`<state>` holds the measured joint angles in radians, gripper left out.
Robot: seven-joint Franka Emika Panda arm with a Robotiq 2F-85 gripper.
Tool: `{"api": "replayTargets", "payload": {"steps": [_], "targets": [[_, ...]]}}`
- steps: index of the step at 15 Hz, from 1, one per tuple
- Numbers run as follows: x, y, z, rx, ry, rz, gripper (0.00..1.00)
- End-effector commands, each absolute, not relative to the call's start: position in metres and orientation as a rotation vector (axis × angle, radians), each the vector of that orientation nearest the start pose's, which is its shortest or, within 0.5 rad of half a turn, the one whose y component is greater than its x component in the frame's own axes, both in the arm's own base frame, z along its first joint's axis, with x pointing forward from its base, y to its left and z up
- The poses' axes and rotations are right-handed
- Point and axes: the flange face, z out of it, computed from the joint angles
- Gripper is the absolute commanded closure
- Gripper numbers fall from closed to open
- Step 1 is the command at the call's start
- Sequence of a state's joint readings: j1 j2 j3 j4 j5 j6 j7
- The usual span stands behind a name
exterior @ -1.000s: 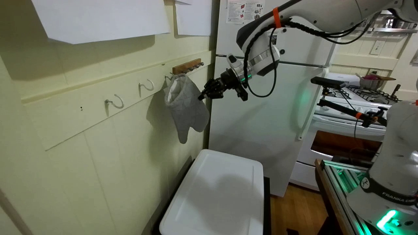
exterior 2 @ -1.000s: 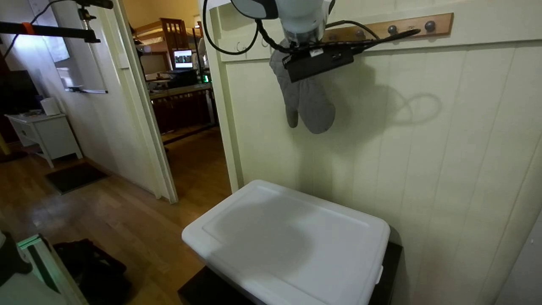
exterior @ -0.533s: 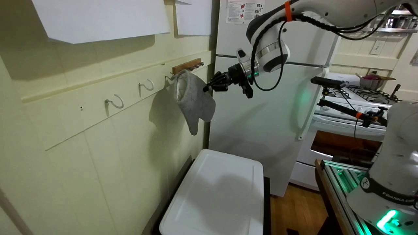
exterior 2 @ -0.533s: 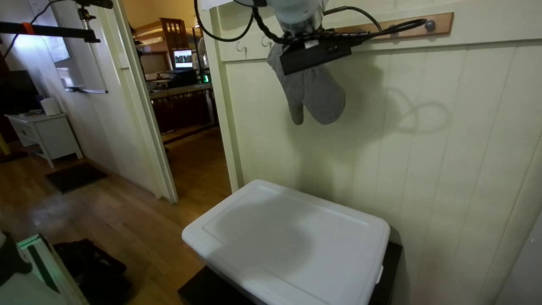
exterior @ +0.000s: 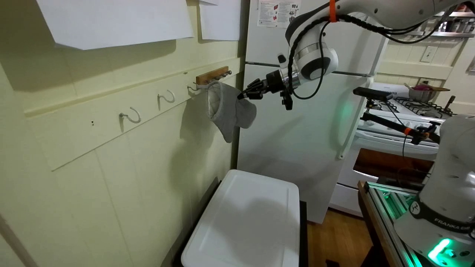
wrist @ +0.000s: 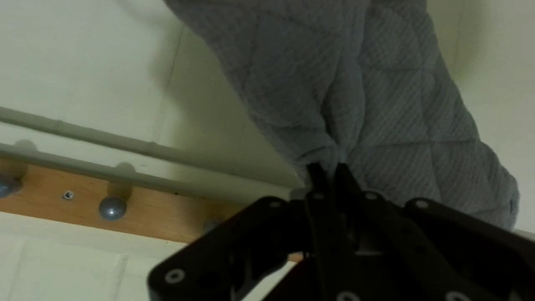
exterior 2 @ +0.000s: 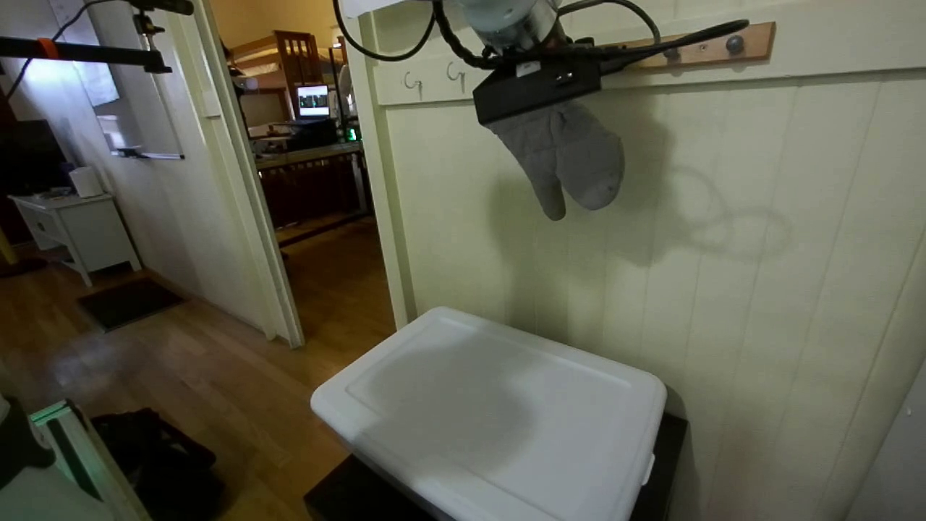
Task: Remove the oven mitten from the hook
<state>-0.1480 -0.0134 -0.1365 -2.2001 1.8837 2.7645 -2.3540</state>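
While pinched, quilted grey oven mitten (exterior: 230,111): in front of one end of the wooden peg rail (exterior: 212,75), mostly lower

Curved metal hook (exterior: 192,89): just beyond that end of the peg rail, slightly lower; mitten caught on it or free, too small to tell

Cuff (exterior: 214,100): toward the hook, a little lower than the peg rail; from there, long axis down and outward to rounded tip

Robotiq fingers (wrist: 318,184): closed on gathered mitten cloth, across the cuff from the hook, farther out from the peg rail

Mitten: probably to be lifted toward peg-rail height, past the hook's curved end, before any pull outward
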Motion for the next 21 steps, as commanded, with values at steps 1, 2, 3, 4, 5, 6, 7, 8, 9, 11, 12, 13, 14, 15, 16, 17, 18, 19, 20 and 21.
{"api": "replayTargets", "payload": {"steps": [1,2,3,4,5,6,7,8,9,11,12,13,14,15,16,17,18,19,20,21], "targets": [[0.499,-0.196,0.41,-2.733,-0.42,-1.726,0.98],[0.5,-0.196,0.409,-2.731,-0.409,-1.733,0.98],[0.5,-0.197,0.408,-2.735,-0.392,-1.742,0.98],[0.501,-0.199,0.408,-2.734,-0.364,-1.754,0.98],[0.502,-0.201,0.407,-2.74,-0.329,-1.765,0.98],[0.503,-0.202,0.406,-2.742,-0.299,-1.776,0.98],[0.506,-0.202,0.404,-2.744,-0.282,-1.783,0.98],[0.508,-0.201,0.4,-2.746,-0.283,-1.782,0.98],[0.51,-0.2,0.396,-2.75,-0.285,-1.783,0.98],[0.516,-0.2,0.387,-2.76,-0.292,-1.776,0.98],[0.518,-0.201,0.382,-2.767,-0.296,-1.77,0.98],[0.52,-0.202,0.378,-2.775,-0.291,-1.766,0.98],[0.522,-0.203,0.375,-2.776,-0.281,-1.768,0.98],[0.524,-0.203,0.373,-2.775,-0.271,-1.774,0.98],[0.527,-0.203,0.37,-2.769,-0.267,-1.78,0.98],[0.529,-0.202,0.368,-2.769,-0.259,-1.783,0.98],[0.531,-0.202,0.365,-2.759,-0.247,-1.789,0.98],[0.533,-0.203,0.362,-2.755,-0.226,-1.795,0.98],[0.534,-0.204,0.359,-2.746,-0.199,-1.8,0.98],[0.535,-0.206,0.357,-2.732,-0.157,-1.807,0.98]]}}
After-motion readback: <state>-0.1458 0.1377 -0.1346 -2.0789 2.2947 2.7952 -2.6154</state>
